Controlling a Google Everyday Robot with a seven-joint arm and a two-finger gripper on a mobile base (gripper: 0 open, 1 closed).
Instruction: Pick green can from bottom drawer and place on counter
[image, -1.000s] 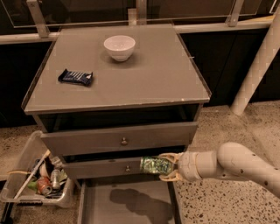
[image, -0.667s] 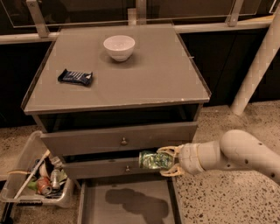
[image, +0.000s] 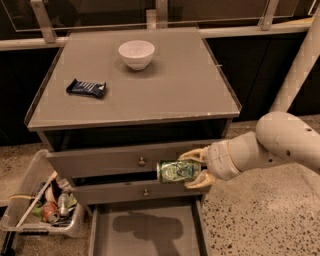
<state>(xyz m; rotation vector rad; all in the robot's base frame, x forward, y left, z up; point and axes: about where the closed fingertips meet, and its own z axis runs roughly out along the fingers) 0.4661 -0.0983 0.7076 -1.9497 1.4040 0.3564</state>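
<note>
The green can (image: 176, 171) lies sideways in my gripper (image: 196, 168), which is shut on it. I hold it in the air in front of the two knobbed drawers, between their fronts, above the open bottom drawer (image: 145, 234). The drawer's flat floor shows only the arm's shadow. The counter (image: 145, 85) is above and behind the can, its front edge a little higher than the gripper. My pale arm (image: 280, 145) comes in from the right.
On the counter stand a white bowl (image: 136, 53) at the back and a dark snack bar (image: 86, 88) at the left. A clear bin (image: 37, 205) with a red can and other clutter sits on the floor left of the cabinet. A white post (image: 300, 60) rises at the right.
The gripper has lifted the green can upward from beside the lower knobbed drawer to between the two drawer fronts. The arm has risen with it.
</note>
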